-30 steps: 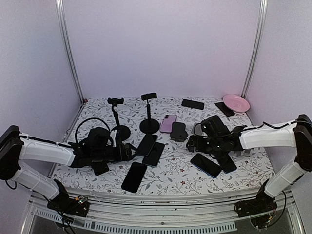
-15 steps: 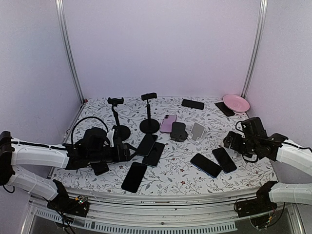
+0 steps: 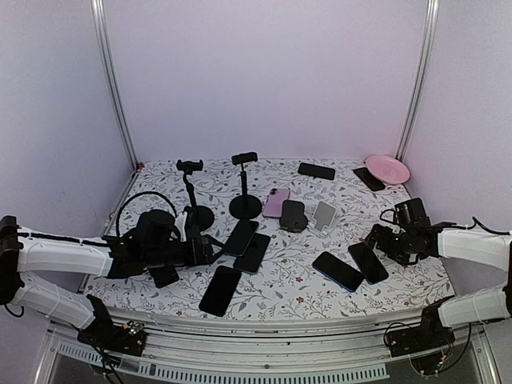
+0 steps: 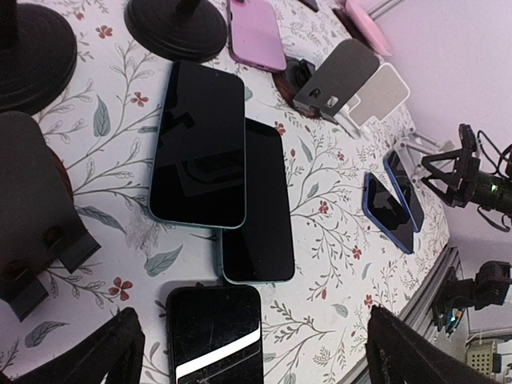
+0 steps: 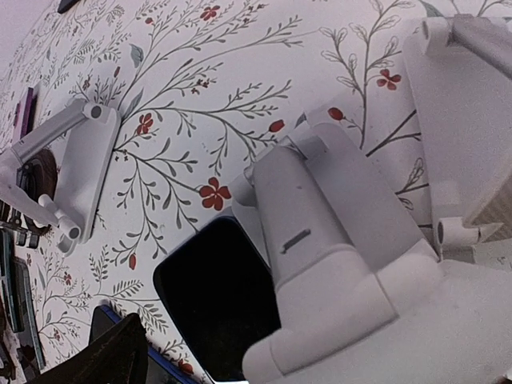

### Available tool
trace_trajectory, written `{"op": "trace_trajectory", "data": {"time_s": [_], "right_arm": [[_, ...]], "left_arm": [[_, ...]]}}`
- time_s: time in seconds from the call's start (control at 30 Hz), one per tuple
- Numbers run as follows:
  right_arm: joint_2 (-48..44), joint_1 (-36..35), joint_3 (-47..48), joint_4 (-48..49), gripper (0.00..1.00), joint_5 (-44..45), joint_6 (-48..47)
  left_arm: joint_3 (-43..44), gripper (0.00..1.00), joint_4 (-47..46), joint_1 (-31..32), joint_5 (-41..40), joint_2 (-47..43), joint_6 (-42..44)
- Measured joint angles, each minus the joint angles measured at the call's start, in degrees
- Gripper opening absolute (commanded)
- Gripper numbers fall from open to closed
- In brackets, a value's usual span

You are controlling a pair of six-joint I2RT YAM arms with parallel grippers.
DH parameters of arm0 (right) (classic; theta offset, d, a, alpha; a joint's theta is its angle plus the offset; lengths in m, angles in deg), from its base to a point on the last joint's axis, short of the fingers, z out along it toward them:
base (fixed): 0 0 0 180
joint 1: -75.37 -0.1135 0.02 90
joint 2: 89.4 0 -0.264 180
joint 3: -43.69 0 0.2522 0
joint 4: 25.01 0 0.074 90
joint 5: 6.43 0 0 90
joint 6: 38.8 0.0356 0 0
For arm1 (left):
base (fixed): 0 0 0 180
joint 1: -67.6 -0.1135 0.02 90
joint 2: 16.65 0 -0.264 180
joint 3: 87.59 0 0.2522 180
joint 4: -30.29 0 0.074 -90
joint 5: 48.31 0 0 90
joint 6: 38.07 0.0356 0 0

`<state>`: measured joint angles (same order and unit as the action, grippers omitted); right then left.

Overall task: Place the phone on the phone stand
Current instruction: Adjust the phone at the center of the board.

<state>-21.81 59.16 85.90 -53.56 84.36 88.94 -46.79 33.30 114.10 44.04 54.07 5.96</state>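
- Currently, the left jaws stand wide open and grip nothing. Their fingertips [image 4: 108, 356] flank the black phone [image 4: 214, 332], which lies flat on the floral surface [image 3: 280, 300].
- Just beyond it, a teal-edged phone [image 4: 198, 144] partly overlaps a second black phone [image 4: 258, 212]; both lie flat.
- The right jaws are open and empty, low beside the white stand [image 5: 320, 232].
- A dark phone [image 5: 214, 300] lies flat with 1 edge hidden behind that stand; a blue phone [image 3: 337, 270] lies just beside it.
- The dark folding stand [image 3: 294, 215] and silver folding stand [image 3: 324, 214] sit mid-surface, not yet loaded.
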Motion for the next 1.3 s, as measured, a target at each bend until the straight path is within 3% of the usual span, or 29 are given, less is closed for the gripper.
{"op": "trace_trajectory", "data": {"time_s": [0.23,0.53,0.73,1.1,1.3], "right_arm": [[11.45,-1.68,4.98,5.57,0.99,-1.95,-0.28],[25.53,-7.34,18.86,9.29,0.99,-4.81,-0.68],[23.82,-8.94,20.04,7.87,0.99,-3.28,-0.31],[8.90,-8.37,13.09,3.72,0.97,3.54,-4.48],[10.51,-6.19,9.70,14.05,0.95,3.17,-14.67]], "left_arm": [[0.00,0.97,0.50,0.00,-0.04,0.02,0.00],[0.00,0.97,1.22,0.00,-0.13,0.13,0.02],[0.00,0.97,2.23,0.00,-0.24,0.13,0.09],[0.00,0.97,3.02,0.00,-0.20,-0.68,0.11],[0.00,0.97,3.50,0.00,-0.20,-1.42,0.31]]}}
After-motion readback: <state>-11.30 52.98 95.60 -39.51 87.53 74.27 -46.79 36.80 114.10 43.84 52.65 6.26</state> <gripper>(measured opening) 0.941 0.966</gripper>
